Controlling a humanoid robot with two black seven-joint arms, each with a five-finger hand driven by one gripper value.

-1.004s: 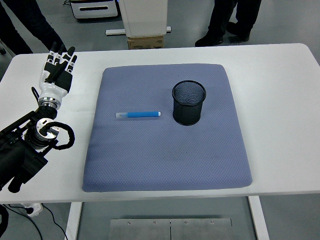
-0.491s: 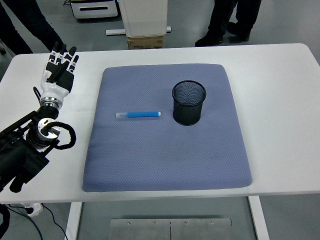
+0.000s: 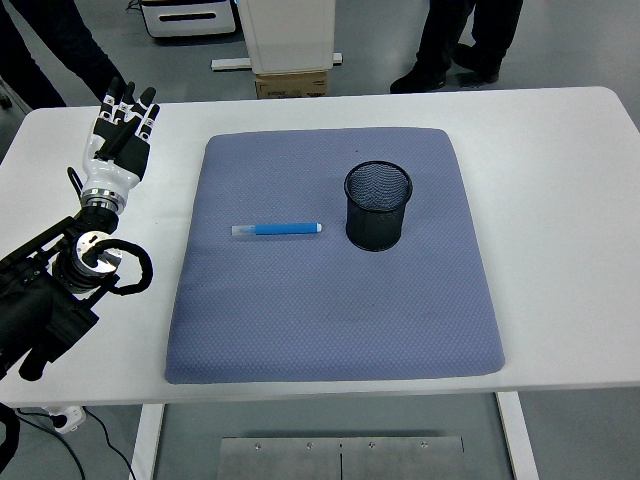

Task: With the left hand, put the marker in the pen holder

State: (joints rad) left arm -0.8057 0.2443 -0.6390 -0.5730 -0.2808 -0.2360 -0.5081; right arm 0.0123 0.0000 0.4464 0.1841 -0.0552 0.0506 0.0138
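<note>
A blue marker (image 3: 278,229) with a clear cap end lies flat on the blue-grey mat (image 3: 330,310), pointing left to right, just left of the pen holder. The black mesh pen holder (image 3: 378,205) stands upright on the mat right of centre, and nothing shows inside it. My left hand (image 3: 121,132) is raised over the bare table at the far left, well left of the mat, fingers straight and spread, holding nothing. The black left arm (image 3: 50,290) comes in from the lower left edge. The right arm is out of view.
The white table (image 3: 560,180) extends around the mat on all sides. Beyond the far edge stand people's legs (image 3: 460,40), a cardboard box (image 3: 292,83) and a white pedestal. A cable loop (image 3: 125,270) hangs by my left wrist.
My left hand has drifted slightly up and away along the left side of the table. The marker and pen holder have not moved.
</note>
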